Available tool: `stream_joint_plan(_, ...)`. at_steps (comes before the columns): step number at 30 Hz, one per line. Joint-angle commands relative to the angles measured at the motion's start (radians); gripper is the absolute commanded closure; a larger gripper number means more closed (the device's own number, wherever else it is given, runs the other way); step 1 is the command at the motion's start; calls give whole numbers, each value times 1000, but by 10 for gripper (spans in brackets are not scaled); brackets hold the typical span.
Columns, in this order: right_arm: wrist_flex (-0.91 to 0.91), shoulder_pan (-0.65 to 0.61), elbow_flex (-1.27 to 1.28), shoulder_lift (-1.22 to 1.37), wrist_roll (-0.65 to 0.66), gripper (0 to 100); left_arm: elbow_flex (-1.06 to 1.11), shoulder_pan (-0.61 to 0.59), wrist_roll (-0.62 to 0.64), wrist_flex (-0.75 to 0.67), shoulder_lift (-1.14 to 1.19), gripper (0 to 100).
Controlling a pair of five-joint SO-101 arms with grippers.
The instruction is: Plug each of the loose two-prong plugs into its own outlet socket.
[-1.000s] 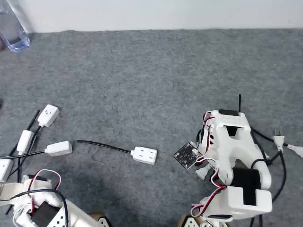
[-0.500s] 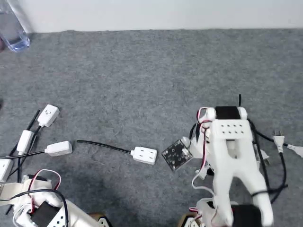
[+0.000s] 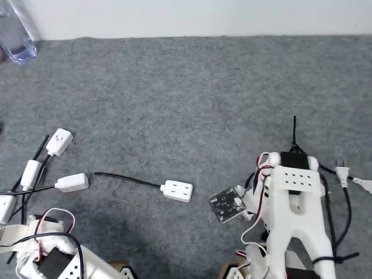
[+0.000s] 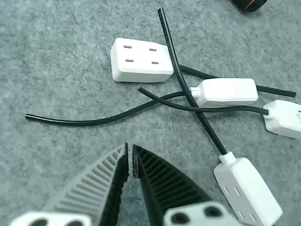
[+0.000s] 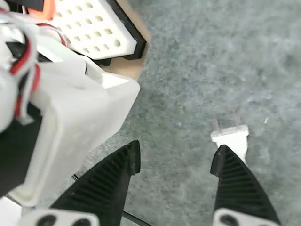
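Status: right jaws spread wide, empty, over grey carpeted surface [image 5: 244, 56]. White two-prong plug [image 5: 231, 136] lies just beside one tip, not gripped. Left jaws clenched on nothing, above white corded outlet sockets [image 4: 141, 60]. I see no plug seated; my read, whole job remains.

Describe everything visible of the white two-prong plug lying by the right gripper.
The white plug is a small plastic-looking body with two thin metal prongs, lying flat and unplugged on the grey carpet. Its prongs point away from the right gripper, whose jaws stand open. One black finger hides the plug's rear end; contact cannot be told. In the high view the arm hides it.
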Motion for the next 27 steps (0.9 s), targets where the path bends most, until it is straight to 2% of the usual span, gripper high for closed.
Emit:
stream_joint_plan(1, -8, 36, 14, -18, 58, 753, -15, 2, -9, 5, -14, 987)
stream_joint_plan(12, -242, 28, 175, -18, 72, 753, -15, 3, -9, 5, -14, 987)
stream_joint_plan(19, -223, 82, 157, -28, 74, 753, -15, 6, -9, 5, -14, 987)
stream_joint_plan(24, -96, 148, 57, -28, 80, 753, -15, 6, -9, 5, -14, 987)
stream_joint_plan(27, -108, 197, 61, -19, 132, 753, -15, 6, -9, 5, -14, 987)
